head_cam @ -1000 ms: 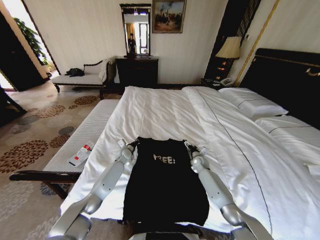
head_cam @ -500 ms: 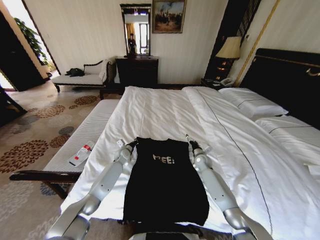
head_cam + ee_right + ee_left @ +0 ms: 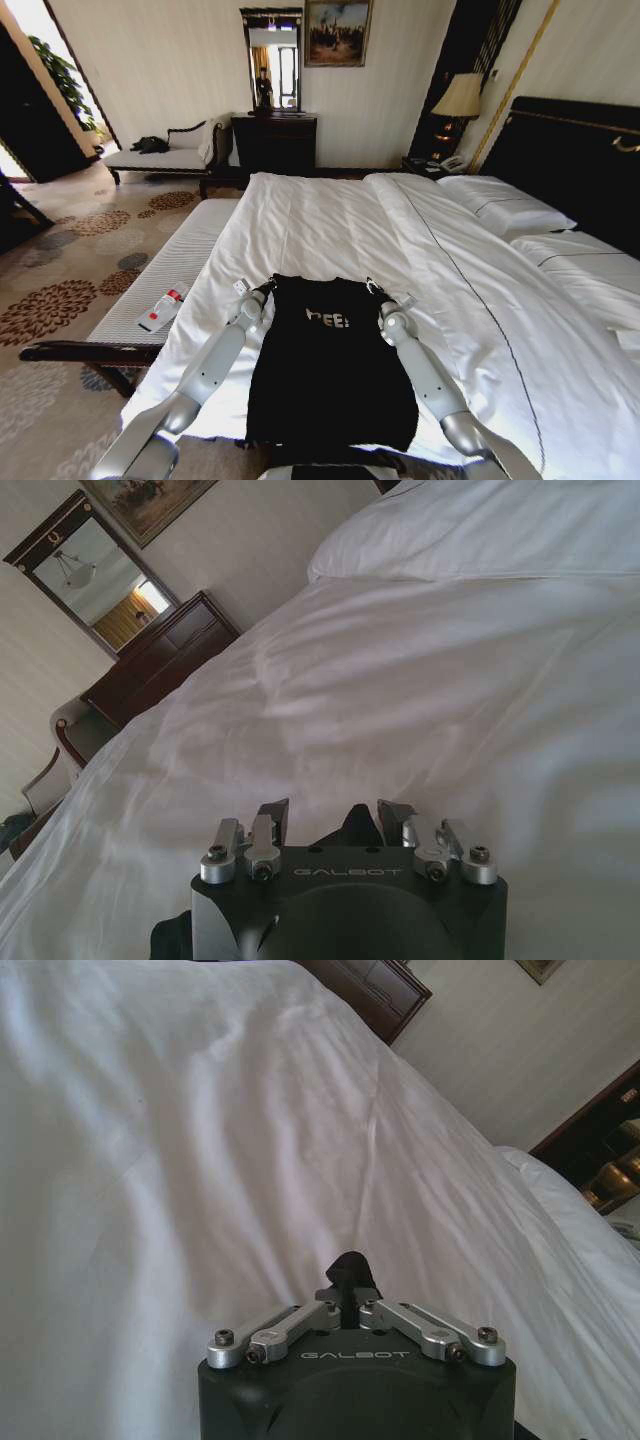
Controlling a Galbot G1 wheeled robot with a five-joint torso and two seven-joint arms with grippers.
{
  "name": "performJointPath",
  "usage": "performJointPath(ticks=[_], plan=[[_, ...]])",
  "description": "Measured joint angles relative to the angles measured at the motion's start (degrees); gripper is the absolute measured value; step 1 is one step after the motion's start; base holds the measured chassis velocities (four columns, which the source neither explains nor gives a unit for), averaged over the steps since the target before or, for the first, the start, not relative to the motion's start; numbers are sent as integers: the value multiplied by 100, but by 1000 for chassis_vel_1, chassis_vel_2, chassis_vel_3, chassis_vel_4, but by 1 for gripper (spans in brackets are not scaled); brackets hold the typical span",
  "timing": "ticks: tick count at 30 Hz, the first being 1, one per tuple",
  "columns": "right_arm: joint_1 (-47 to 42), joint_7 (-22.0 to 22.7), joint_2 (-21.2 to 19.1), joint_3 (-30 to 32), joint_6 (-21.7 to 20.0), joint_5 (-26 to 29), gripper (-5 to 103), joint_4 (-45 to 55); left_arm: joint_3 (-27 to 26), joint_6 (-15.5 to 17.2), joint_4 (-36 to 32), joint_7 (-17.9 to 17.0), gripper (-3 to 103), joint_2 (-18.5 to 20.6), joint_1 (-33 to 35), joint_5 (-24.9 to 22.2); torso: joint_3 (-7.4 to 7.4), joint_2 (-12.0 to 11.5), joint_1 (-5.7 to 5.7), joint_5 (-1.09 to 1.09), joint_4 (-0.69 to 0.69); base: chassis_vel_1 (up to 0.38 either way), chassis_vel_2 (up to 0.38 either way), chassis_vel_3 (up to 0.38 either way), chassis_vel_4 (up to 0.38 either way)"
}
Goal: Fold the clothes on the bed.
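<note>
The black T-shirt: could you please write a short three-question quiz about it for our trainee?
1. True or false: the T-shirt is white.
2. Which one is shut on the T-shirt's fabric? A: left gripper. B: right gripper.
3. Fill in: the T-shirt lies spread on the ____.
Key: 1 false, it is black. 2 A; the right gripper is open. 3 bed.

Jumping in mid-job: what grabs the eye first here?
The black T-shirt with white lettering, lying lengthwise on the white bed near its foot. The left gripper and right gripper sit at its two far corners; the left is shut on dark fabric, the right open with cloth between its fingers.
</note>
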Motion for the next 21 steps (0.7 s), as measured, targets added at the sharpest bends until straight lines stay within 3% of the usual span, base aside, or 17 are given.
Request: performJointPath(ticks=[2, 5, 10, 11, 12, 21], plan=[[0, -36, 18, 1, 46, -50, 42, -50, -7, 0, 19, 2, 3, 11, -2, 0, 0, 0, 0, 0, 0, 0, 0, 0, 0], [0, -81, 24, 7, 99, -112, 36, -98, -10, 0, 40, 5, 3, 13, -17, 0, 0, 0, 0, 0, 0, 0, 0, 0, 0], [54, -118, 22, 21, 222, -198, 14, -148, -13, 0, 57, 17, 3, 13, -69, -19, 0, 0, 0, 0, 0, 0, 0, 0, 0], [60, -99, 14, 16, 219, -188, 14, -125, -14, 0, 57, 17, 3, 13, -79, -25, 0, 0, 0, 1, 0, 0, 0, 0, 0], [71, -85, -5, 5, 204, -170, 4, -59, -14, 0, 51, 17, 3, 13, -90, -33, 0, 0, 0, 0, 0, 0, 0, 0, 0], [34, -126, -42, -38, 145, -190, 1, 272, -51, -4, 15, 23, 3, 25, -86, -39, 0, 0, 0, 1, 0, 0, 0, 0, 0]])
